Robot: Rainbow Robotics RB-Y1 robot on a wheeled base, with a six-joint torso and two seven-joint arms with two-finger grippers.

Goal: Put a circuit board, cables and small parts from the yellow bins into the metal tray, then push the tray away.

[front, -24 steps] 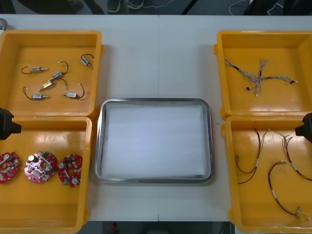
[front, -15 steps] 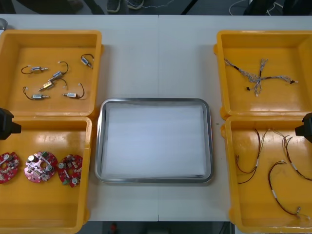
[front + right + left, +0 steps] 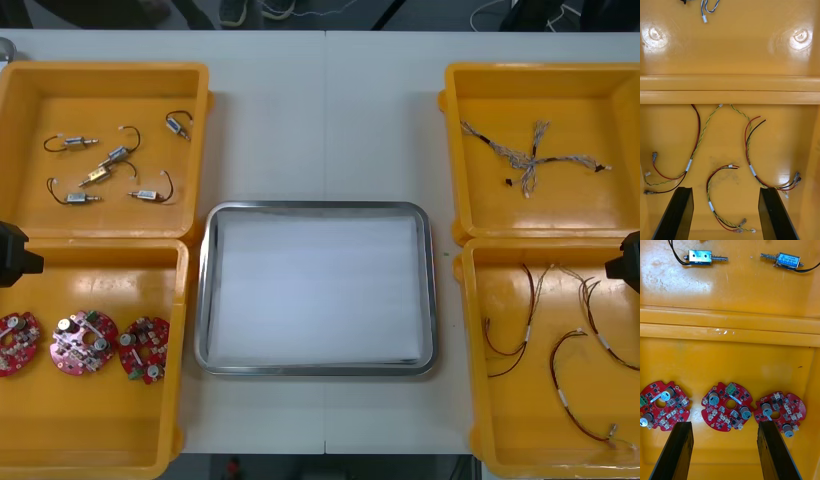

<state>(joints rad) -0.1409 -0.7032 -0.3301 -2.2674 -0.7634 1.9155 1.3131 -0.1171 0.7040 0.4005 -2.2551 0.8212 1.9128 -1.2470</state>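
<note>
Front: metal tray [image 3: 318, 206] lies mid-surface [image 3: 325, 110]; yellow bins [image 3: 105, 68] flank it
Right wrist: right gripper [image 3: 725, 189] fingers apart above red and yellow cables [image 3: 752, 171]; right of tray
Left wrist: left gripper [image 3: 724, 424] fingers apart above circuit boards [image 3: 727, 410]; left of tray

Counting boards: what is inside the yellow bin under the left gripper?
Three red circuit boards lie in a row in the yellow bin. The open left gripper hovers above; its fingers hide strips of the floor.

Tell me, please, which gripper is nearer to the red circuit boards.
Left. The left gripper hangs open directly above the circuit boards; the right gripper is across the table, open over the red and yellow cables.
</note>
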